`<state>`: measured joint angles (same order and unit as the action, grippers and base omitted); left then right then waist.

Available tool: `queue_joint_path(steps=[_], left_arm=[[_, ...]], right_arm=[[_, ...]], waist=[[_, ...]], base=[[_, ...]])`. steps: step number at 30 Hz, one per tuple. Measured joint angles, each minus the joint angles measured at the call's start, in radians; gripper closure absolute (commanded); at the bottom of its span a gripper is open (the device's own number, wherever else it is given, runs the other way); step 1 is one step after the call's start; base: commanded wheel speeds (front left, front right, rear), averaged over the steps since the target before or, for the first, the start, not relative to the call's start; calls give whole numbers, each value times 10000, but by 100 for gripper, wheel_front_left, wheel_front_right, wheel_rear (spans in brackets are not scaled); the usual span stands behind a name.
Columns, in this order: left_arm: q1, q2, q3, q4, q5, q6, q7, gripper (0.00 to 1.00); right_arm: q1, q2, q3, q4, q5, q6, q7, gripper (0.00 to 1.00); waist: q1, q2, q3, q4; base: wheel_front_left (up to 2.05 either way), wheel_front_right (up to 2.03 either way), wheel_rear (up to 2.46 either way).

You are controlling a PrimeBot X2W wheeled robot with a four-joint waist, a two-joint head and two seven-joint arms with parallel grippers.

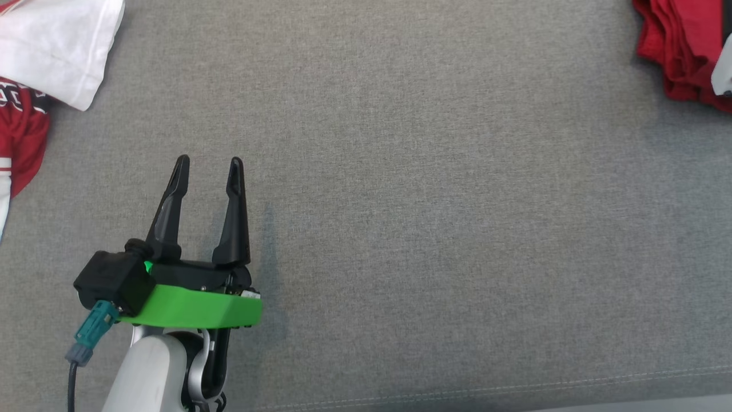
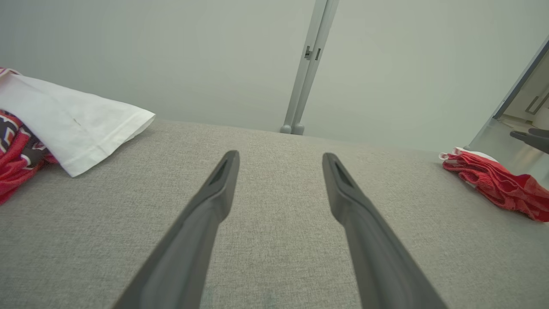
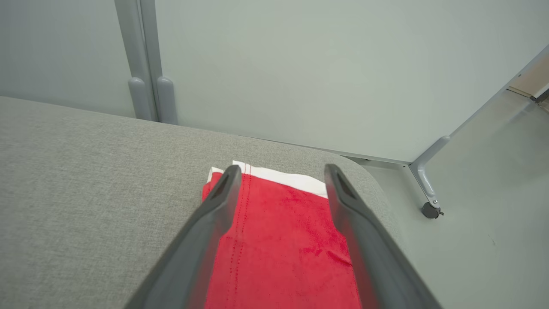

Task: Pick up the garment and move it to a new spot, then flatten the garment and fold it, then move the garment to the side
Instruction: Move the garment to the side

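Right, head view first: the left end effector [image 1: 209, 162] hovers low over the near-left part of the grey counter [image 1: 429, 200], fingers spread with nothing between them. It looks parked clear of the work. The red garment [image 1: 680, 46] sits bunched and folded at the far right corner, cut off by the frame, so its long axis is hard to read here. A white cloth [image 1: 57, 46] and a red patterned cloth [image 1: 23, 131] lie at the far left corner.

Left wrist view now: the fingers point across bare counter towards the far edge, and the garment is well off at the right edge.

Right wrist view: the right end effector [image 3: 282, 169] is released, its fingers straddling the folded garment [image 3: 283, 240] without pinching it. The fold lies flat by the counter's rounded corner. Its long axis runs along the fingers, with the white-trimmed end pointing at the far edge. I'd judge the garment is set aside and the task is nearly done.
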<state>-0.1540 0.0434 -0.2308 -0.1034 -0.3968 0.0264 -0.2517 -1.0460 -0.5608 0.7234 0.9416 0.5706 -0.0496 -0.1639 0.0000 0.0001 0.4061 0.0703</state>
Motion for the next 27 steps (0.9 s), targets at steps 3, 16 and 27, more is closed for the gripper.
queue_joint_path(steps=[3,16,27], left_arm=[[-151,-2,35,63,4,-17,0,0],[-191,-10,355,903,-146,56,-2,0],[334,-12,339,1304,-290,224,-2,0]], right_arm=[[2,343,59,-314,-8,104,-499,0],[1335,1927,-219,-1473,259,-130,-911,0],[3497,2378,-1546,-3935,263,-594,-909,0]], waist=[[0,0,-252,-153],[0,0,-1599,-880],[-1,0,-2785,-1255]], base=[[0,0,0],[0,0,0],[0,0,0]])
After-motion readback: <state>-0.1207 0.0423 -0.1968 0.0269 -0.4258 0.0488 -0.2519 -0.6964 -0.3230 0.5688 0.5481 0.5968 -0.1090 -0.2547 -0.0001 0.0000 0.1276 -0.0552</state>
